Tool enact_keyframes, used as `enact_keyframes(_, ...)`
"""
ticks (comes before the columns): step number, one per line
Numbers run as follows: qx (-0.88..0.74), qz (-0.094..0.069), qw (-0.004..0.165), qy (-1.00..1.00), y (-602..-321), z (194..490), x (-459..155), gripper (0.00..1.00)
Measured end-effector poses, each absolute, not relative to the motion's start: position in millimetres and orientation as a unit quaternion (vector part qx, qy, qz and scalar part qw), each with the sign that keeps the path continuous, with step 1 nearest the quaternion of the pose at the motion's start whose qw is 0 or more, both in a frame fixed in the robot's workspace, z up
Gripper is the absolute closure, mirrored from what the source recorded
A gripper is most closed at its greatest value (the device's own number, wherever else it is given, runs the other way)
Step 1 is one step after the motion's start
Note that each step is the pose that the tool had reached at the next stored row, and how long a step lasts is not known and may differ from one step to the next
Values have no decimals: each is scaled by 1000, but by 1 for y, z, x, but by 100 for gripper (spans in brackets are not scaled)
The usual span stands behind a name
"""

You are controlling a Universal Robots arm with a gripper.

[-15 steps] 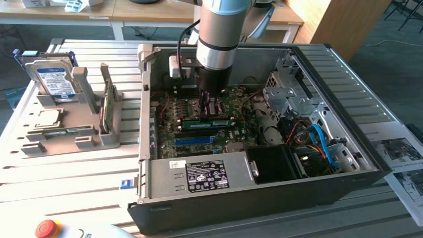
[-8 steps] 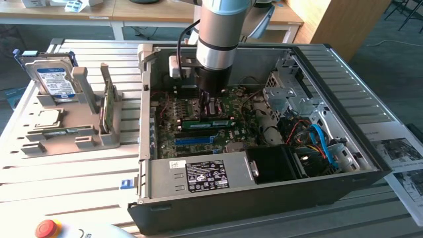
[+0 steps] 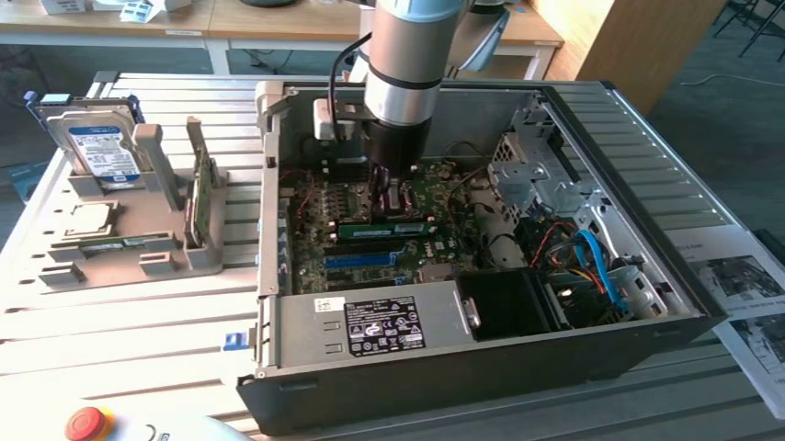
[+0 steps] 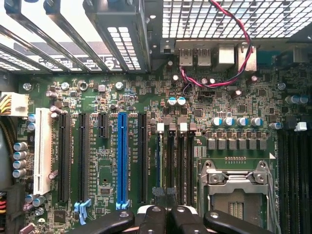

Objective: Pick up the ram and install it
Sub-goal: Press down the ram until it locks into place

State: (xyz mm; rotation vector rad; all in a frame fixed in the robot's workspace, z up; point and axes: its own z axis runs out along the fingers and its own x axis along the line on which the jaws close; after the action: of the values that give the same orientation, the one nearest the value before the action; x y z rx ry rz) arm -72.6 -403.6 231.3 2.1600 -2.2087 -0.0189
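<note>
One green ram (image 3: 386,221) lies on the motherboard (image 3: 424,243) just below the closed claw (image 3: 390,188).

An open computer case (image 3: 491,358) sat on the counter (image 3: 123,331), its motherboard (image 3: 368,248) lying flat inside. The arm (image 3: 405,64) reached down into the case, the gripper (image 3: 390,188) low over the board just behind a ram stick (image 3: 386,227) seated across it. A power supply (image 3: 381,326) lay along the case's near wall, with a black panel beside it toward the exterior view's right. At the exterior view's left, a holder rack (image 3: 129,248) stood apart from the case, carrying a hard drive (image 3: 98,147) upright at its rear and another ram stick (image 3: 197,197) on edge beside it.
</note>
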Motion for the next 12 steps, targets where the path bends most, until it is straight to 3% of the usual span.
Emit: enact_keyframes(12, 699, -5, 27, -715, -398, 230, -73, 89)
